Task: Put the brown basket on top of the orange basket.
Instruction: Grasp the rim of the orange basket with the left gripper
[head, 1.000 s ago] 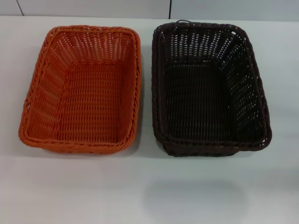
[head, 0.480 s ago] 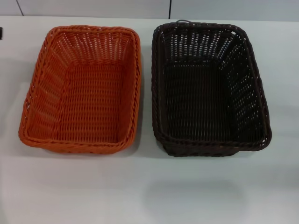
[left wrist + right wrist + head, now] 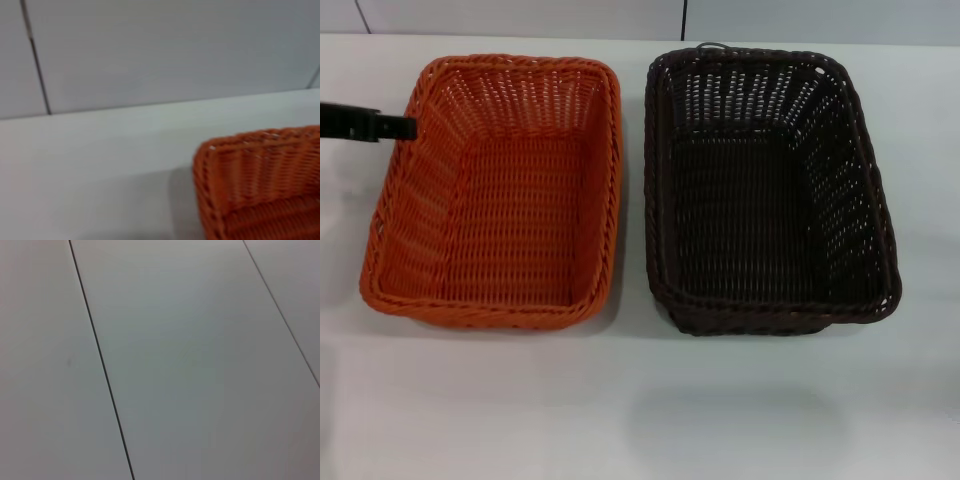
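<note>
The orange basket (image 3: 612, 180) stands on the left of the white table (image 3: 640, 410), upright and empty. The brown basket (image 3: 654, 190) stands just to its right, side by side with a narrow gap, also empty. My left gripper (image 3: 400, 127) reaches in as a dark bar from the left edge, its tip at the orange basket's far left rim. The left wrist view shows a corner of the orange basket (image 3: 250, 175) close below. The right gripper is out of view, and the right wrist view shows only wall panels.
A grey panelled wall (image 3: 520, 15) runs along the table's far edge, right behind both baskets. Bare table lies in front of the baskets and to either side (image 3: 920, 150).
My left gripper has come into the head view from the left and moved right to the orange basket's left rim. The baskets have not moved.
</note>
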Available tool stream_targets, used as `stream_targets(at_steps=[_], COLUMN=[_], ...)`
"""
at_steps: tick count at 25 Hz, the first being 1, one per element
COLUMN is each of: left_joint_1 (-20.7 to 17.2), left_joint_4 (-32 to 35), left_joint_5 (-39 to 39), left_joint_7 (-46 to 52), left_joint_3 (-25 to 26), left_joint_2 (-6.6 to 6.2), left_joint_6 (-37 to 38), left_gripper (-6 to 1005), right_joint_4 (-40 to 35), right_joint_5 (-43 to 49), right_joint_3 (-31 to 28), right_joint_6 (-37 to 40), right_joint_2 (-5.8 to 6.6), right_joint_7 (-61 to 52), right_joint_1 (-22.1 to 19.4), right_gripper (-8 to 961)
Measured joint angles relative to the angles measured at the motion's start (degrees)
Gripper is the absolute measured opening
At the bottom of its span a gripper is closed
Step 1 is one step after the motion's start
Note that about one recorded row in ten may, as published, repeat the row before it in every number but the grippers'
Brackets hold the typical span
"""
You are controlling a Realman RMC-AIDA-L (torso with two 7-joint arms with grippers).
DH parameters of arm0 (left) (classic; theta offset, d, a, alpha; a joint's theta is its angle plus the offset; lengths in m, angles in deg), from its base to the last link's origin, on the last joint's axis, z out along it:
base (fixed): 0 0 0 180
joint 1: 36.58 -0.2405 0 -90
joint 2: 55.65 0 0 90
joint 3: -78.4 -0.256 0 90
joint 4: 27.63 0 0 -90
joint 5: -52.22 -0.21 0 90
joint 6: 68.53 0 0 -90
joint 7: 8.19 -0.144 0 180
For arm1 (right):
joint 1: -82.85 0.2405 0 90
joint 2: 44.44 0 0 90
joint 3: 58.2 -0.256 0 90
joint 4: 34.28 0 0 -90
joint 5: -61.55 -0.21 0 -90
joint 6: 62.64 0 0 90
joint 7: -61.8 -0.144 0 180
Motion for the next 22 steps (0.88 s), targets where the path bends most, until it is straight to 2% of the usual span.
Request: stream_targets(at_steps=[7, 12, 22], left_joint_1=[-0.77, -0.45, 0.07], left_joint_4=[-2.48, -6.2, -9.63], left_joint_5=[1.76, 1.39, 1.31], left_joint_7=[0.08, 0.07, 0.15], left_joint_3=[-2.44, -2.51, -2.27], left_joint_2=[0.05, -0.02, -0.11], left_joint_6=[0.62, 2.43, 4.85], left_gripper=[804, 805, 805], right_joint_4=[0.0, 0.48, 0.62], right_joint_5=[0.0, 0.0, 0.0], right_joint_3=[0.0, 0.0, 0.0], right_joint_6=[0.0, 0.05, 0.1], right_joint_2=[0.05, 0.13, 0.17], right_joint_7=[0.0, 0.0, 0.0], right_joint_1=[0.07, 0.42, 0.45], right_gripper=[830, 830, 831])
